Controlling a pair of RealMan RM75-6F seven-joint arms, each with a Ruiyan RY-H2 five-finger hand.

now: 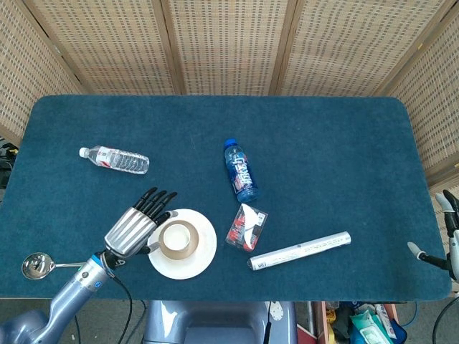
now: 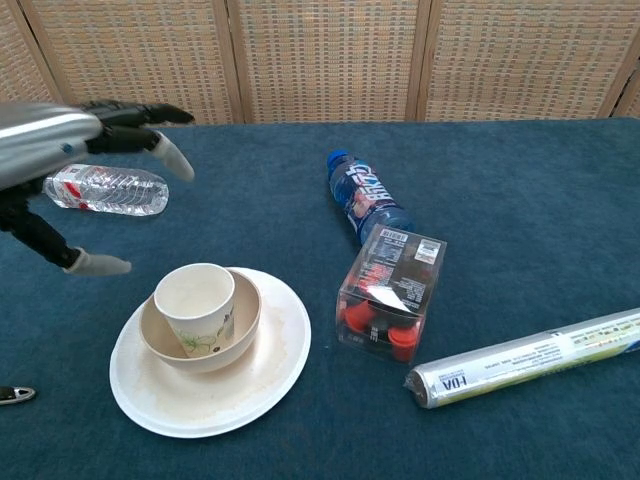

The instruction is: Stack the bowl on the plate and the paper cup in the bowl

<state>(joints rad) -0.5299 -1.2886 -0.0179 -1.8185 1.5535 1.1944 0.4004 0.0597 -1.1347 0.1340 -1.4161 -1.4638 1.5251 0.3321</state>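
Observation:
A white paper cup [image 2: 197,306] [image 1: 177,236] stands upright inside a beige bowl [image 2: 241,325] [image 1: 188,249]. The bowl sits on a white plate [image 2: 260,385] [image 1: 204,252] near the table's front left. My left hand [image 1: 135,226] [image 2: 60,150] hovers to the left of the stack and above it, its fingers spread and nothing in them. It touches neither cup nor bowl. At the far right edge of the head view only a small part of my right hand [image 1: 445,236] shows, off the table.
A blue drink bottle [image 1: 239,170] lies behind the stack to the right. A clear box [image 1: 247,227] and a foil roll [image 1: 300,250] lie right of the plate. A clear water bottle [image 1: 116,159] is at the back left, a metal ladle [image 1: 39,265] at the front left.

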